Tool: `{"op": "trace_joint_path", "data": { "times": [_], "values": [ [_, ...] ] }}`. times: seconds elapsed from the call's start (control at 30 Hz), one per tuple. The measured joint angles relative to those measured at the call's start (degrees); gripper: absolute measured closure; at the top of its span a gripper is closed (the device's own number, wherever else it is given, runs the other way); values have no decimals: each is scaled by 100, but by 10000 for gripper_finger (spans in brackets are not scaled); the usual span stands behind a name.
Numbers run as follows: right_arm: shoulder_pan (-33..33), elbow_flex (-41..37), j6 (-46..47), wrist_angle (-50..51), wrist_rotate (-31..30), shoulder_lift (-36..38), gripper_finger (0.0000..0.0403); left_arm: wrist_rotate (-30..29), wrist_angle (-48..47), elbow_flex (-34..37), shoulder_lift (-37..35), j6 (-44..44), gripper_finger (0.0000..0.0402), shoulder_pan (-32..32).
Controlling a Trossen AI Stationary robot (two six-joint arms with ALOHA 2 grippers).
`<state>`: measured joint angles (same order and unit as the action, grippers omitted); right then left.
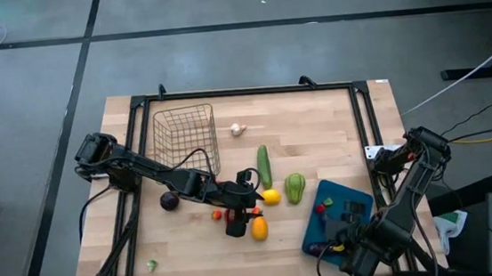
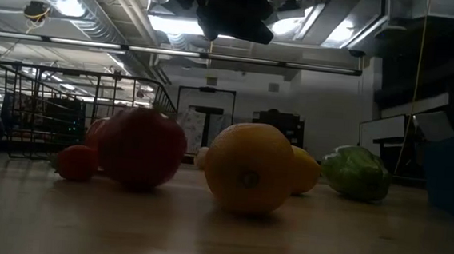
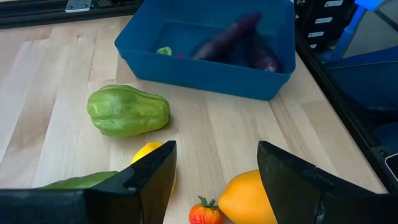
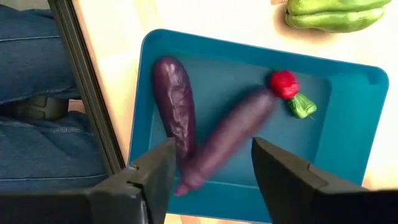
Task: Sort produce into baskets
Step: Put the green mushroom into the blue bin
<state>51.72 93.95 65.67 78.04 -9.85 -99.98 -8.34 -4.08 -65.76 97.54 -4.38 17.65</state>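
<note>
Here the right tool (image 4: pixel 208 177) hangs open and empty above the flat teal-blue plastic tray (image 4: pixel 348 155), where two dark purple eggplants (image 4: pixel 233 134) lie crossed; descending, it could knock them. The left tool (image 3: pixel 214 180), open and empty too, hovers over the smooth oval yellow-orange (image 3: pixel 249 199) fruit on the wooden bench (image 3: pixel 50 93), and a skewed pinch could send it rolling.

Wooden table (image 1: pixel 334 121) sits on a grey floor (image 1: pixel 221 60), black frame (image 1: pixel 251 91) along its edge. Jeans (image 4: pixel 31 56) beside the table.

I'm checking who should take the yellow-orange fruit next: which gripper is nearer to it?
Left. The left gripper hangs open just beside the yellow-orange fruit, mid-table. The right gripper is open over the teal tray, well off to the fruit's right.
</note>
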Motion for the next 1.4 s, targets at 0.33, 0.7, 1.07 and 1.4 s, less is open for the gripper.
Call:
{"op": "trace_joint_path", "data": {
  "times": [0.33,0.7,1.07,1.4],
  "values": [
    [0,0,-171,4,-28,0,193,0,0,0,0,-3,180,-2],
    [0,2,-343,8,-592,-2,193,0,0,0,0,-20,180,33],
    [-147,4,-904,9,-656,-2,194,42,-1716,0,-752,-1176,180,329],
    [-559,4,-1299,2,-651,-2,194,1060,-4621,0,-1261,-4114,180,1284]
  ]
}}
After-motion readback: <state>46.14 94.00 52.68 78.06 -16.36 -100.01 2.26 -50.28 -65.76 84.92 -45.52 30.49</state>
